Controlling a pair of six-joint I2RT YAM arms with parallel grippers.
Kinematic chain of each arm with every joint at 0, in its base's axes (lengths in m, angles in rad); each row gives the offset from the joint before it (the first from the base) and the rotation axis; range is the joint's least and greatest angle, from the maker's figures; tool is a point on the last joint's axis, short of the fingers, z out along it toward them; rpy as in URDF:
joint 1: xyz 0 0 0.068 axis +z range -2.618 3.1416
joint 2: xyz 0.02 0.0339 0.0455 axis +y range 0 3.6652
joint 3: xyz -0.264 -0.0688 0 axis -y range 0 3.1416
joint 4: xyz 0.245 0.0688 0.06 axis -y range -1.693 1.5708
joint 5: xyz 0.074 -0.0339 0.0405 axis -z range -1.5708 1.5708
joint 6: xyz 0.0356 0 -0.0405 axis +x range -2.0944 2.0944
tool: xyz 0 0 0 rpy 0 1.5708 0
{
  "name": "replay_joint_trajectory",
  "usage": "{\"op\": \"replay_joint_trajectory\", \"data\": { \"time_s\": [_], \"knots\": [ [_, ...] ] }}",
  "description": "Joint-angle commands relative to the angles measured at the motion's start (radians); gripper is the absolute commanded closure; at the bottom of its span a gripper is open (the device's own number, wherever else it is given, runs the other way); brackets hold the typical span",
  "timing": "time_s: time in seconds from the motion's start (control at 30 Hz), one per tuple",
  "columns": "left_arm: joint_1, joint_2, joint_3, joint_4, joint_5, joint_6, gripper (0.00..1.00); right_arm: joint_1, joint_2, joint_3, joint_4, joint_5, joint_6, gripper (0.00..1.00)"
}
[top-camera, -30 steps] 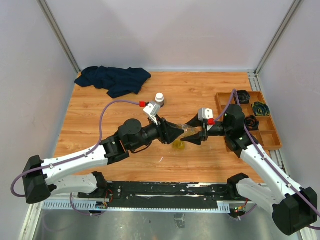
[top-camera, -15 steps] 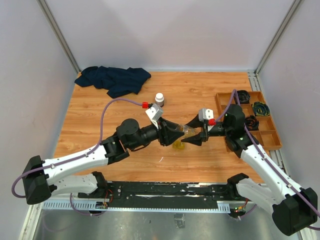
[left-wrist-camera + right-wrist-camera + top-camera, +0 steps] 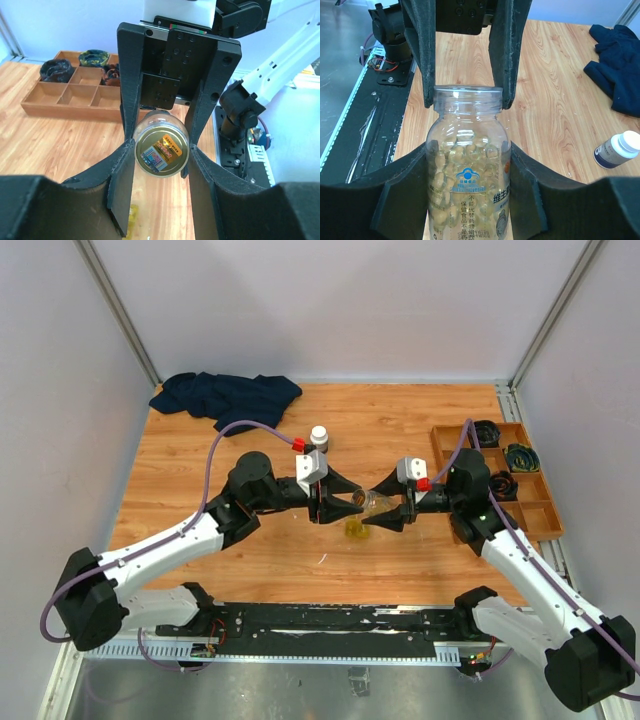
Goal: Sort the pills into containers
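Cap removal in hand, by my read. Right gripper (image 3: 468, 150) clamped on pill bottle (image 3: 468, 170), held sideways over table (image 3: 200, 440). Left gripper (image 3: 161, 150) clamped on cap (image 3: 161, 156). Yellow case (image 3: 355, 529) lies on table just beneath. Next move calls for twisting cap off against firm right grip, bottle level, no spill.

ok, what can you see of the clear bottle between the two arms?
Clear round bottle, mostly full of pale yellow capsules, with a blue printed label on its side. It is held sideways above the table. The right pincer clamps its body; the left pincer closes on its neck. That end looks gold with a small sticker; cap or seal, unclear.
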Motion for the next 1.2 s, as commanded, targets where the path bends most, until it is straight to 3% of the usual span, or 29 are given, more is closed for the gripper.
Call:
{"op": "replay_joint_trajectory", "data": {
  "time_s": [0.0, 0.07, 0.1, 0.27, 0.57, 0.67, 0.9, 1.03, 1.17],
  "knots": [
    [0.022, 0.023, 0.047, -0.012, 0.138, 0.067, 0.99, -0.008, -0.005, 0.017, 0.032, 0.0, -0.012, 0.99],
    [0.023, 0.014, 0.038, 0.02, 0.098, 0.034, 0.85, -0.008, -0.004, 0.017, 0.032, -0.001, -0.012, 0.99],
    [0.024, 0.004, 0.029, 0.042, 0.071, 0.011, 0.73, -0.008, -0.004, 0.017, 0.032, -0.001, -0.012, 0.99],
    [0.024, -0.095, -0.031, 0.117, -0.17, -0.162, 0.03, -0.008, -0.004, 0.016, 0.03, -0.002, -0.017, 0.99],
    [0.024, -0.217, -0.152, 0.227, -0.257, -0.543, 0.01, -0.008, -0.001, 0.014, 0.031, -0.001, -0.017, 1.0],
    [0.012, -0.243, -0.176, 0.204, -0.314, -0.625, 0.08, -0.008, -0.001, 0.016, 0.031, -0.002, -0.018, 0.99],
    [-0.261, -0.259, -0.051, -0.165, -0.864, -0.39, 0.12, -0.008, 0.005, 0.015, 0.031, 0.0, -0.019, 0.99],
    [-0.323, -0.215, -0.011, -0.222, -0.991, -0.388, 0.16, -0.008, 0.007, 0.016, 0.029, 0.003, -0.02, 1.0],
    [-0.342, -0.185, -0.001, -0.192, -0.996, -0.387, 0.17, -0.007, 0.007, 0.015, 0.029, 0.005, -0.02, 0.99]
  ]
}}
